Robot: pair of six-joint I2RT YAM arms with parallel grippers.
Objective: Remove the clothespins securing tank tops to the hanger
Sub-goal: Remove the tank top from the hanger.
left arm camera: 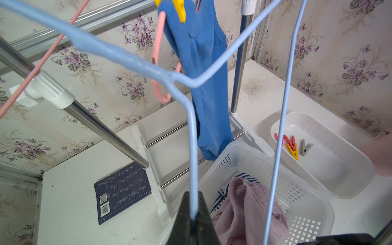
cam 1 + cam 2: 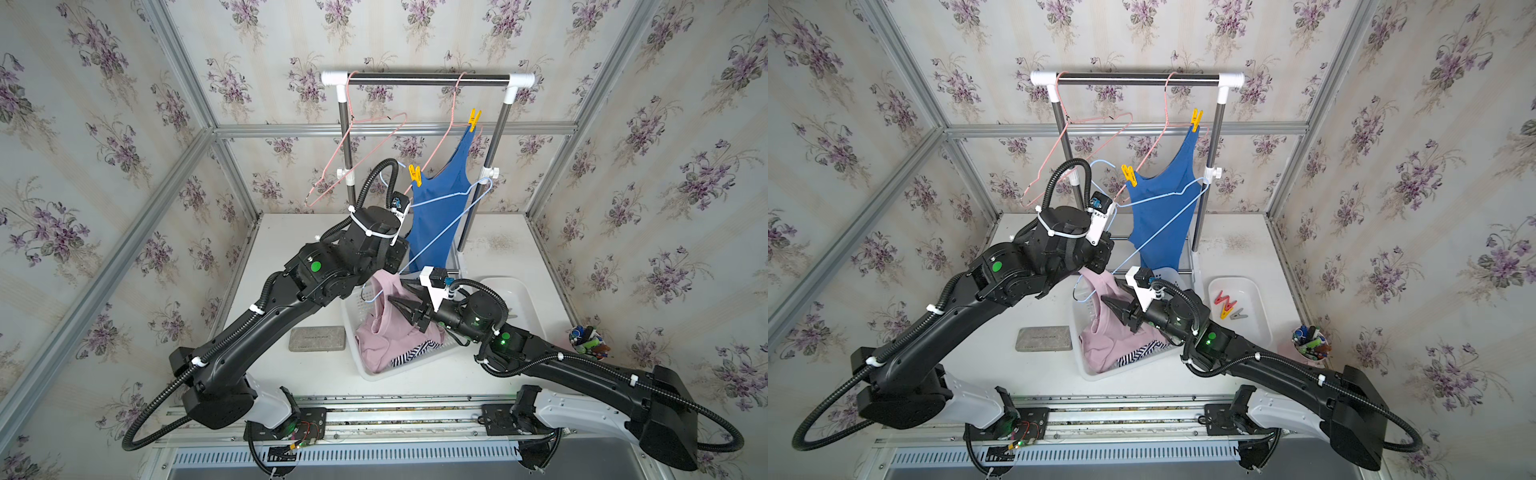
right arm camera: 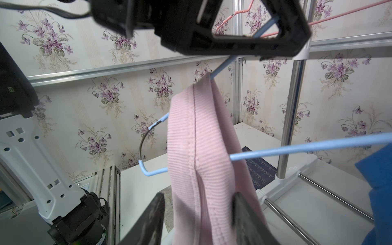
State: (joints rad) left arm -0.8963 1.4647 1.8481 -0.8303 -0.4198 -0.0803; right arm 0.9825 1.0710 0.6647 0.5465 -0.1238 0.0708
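A bright blue tank top (image 2: 440, 208) hangs from a pink hanger (image 2: 451, 116) on the rack, pinned by two yellow clothespins (image 2: 473, 118) (image 2: 415, 174). My left gripper (image 1: 193, 193) is shut on the wire of a light-blue hanger (image 2: 449, 199) held over the basket. A pink-mauve tank top (image 3: 197, 148) drapes by one strap over that hanger, its body lying in the basket on a striped top (image 2: 415, 353). My right gripper (image 3: 198, 195) stands open, its fingers either side of the pink strap. Red, yellow and grey clothespins (image 2: 1225, 305) lie in a white bin.
The white basket (image 2: 365, 370) sits mid-table, the white bin (image 2: 1262, 299) to its right. An empty pink hanger (image 2: 353, 153) hangs at the rack's (image 2: 428, 79) left end. A grey pad (image 2: 318, 338), a dark book (image 1: 123, 191) and a cup of pens (image 2: 588, 338) are also on the table.
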